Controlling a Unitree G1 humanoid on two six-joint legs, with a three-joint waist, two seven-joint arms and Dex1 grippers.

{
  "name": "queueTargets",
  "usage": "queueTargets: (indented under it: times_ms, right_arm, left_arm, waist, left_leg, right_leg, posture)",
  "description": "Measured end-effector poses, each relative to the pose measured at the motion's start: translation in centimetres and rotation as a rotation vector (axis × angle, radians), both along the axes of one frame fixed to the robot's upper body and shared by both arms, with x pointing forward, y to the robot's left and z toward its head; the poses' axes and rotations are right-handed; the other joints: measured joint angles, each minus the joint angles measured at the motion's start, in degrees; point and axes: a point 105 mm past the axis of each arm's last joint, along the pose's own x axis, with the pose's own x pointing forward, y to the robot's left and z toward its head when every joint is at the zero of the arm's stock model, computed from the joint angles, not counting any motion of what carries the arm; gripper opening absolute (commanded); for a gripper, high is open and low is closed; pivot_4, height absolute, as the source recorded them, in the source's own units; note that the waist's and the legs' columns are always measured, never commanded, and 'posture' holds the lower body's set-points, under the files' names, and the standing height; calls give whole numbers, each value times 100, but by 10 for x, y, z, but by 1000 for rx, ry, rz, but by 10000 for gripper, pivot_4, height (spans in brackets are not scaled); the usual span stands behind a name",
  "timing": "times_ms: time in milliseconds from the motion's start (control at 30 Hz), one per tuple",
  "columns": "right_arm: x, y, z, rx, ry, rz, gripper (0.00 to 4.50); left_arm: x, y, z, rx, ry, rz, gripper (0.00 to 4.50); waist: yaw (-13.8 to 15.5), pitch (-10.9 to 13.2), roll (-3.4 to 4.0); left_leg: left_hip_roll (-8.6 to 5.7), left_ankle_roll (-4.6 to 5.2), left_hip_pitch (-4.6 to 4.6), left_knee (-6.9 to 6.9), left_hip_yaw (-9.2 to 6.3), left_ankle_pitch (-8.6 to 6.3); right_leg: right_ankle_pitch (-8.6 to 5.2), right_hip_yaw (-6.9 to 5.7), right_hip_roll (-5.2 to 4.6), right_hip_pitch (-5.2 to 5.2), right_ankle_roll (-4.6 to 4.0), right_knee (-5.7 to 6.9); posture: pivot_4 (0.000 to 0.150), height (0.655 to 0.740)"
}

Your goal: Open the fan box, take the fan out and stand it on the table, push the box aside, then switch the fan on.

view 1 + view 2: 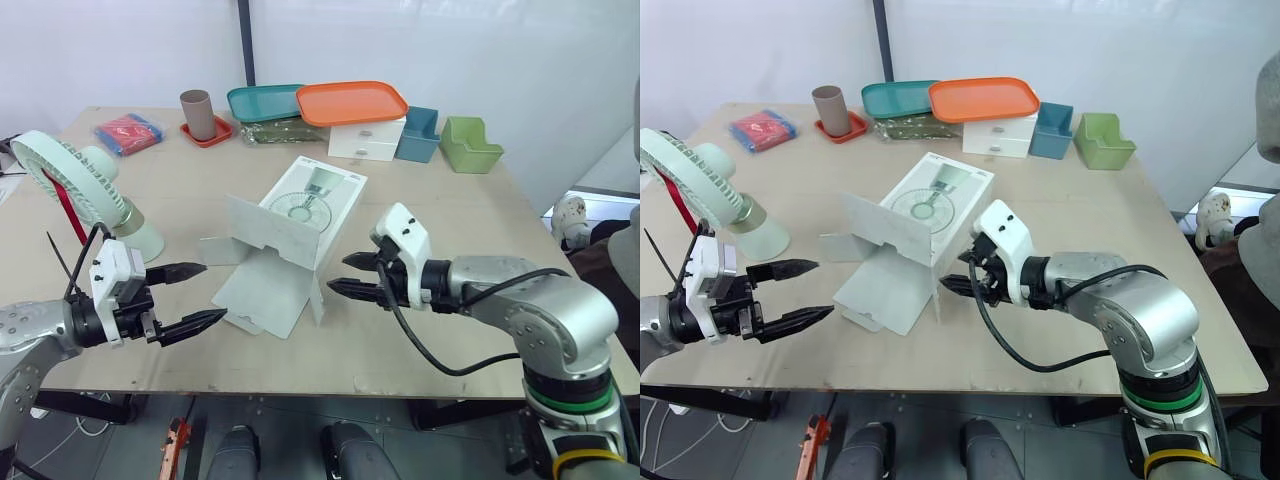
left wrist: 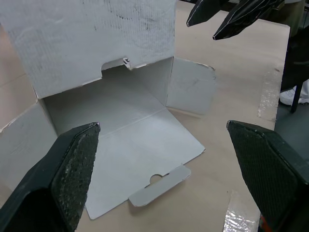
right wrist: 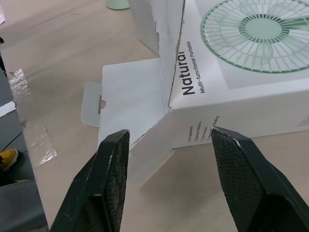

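The white fan box [image 1: 300, 215] lies on the table's middle, its near end open with flaps splayed out. Its inside [image 2: 96, 104] looks empty. A pale green fan [image 1: 85, 185] stands upright on the table at the left. My left gripper [image 1: 190, 297] hovers open just left of the box's lower flap [image 1: 262, 290], holding nothing. My right gripper [image 1: 350, 274] is open too, its fingertips close to the box's near right corner [image 3: 171, 108]. The box's printed side [image 3: 251, 53] faces up.
Along the back stand a brown cup on a red coaster [image 1: 200, 115], teal [image 1: 265, 100] and orange [image 1: 350, 102] trays, a white drawer unit [image 1: 365, 138], a blue bin [image 1: 418, 135] and a green bin [image 1: 468, 145]. A red packet [image 1: 128, 133] lies back left.
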Motion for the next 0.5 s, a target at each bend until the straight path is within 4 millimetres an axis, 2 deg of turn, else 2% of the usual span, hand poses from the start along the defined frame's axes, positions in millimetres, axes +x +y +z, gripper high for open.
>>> queueTargets:
  times_ms: [133, 333, 500]
  right_arm:
    - [-1, 8, -3, 6, 17, 5, 27237]
    - [0, 21, -18, -47, 54, 27, 27237]
    - [11, 31, -13, -37, 51, 5, 27237]
  left_arm:
    - [4, 3, -16, 47, 18, -11, 44697]
    - [10, -2, -15, 73, -23, -29, 44697]
    - [16, -5, -18, 64, -35, -26, 44697]
  waist:
    - [-5, 0, 0]
    - [-2, 0, 0]
    - [-4, 0, 0]
  left_leg:
    - [2, 0, 0, 0, 8, 0]
    - [4, 0, -1, -1, 10, 0]
    - [7, 1, 0, -1, 12, 0]
  right_leg:
    - [1, 7, 1, -2, 0, 0]
    - [2, 8, 2, -4, 2, 0]
    - [14, 10, 7, -4, 19, 0]
  posture:
    - [1500, 7400]
    - [1500, 7400]
    - [1500, 7400]
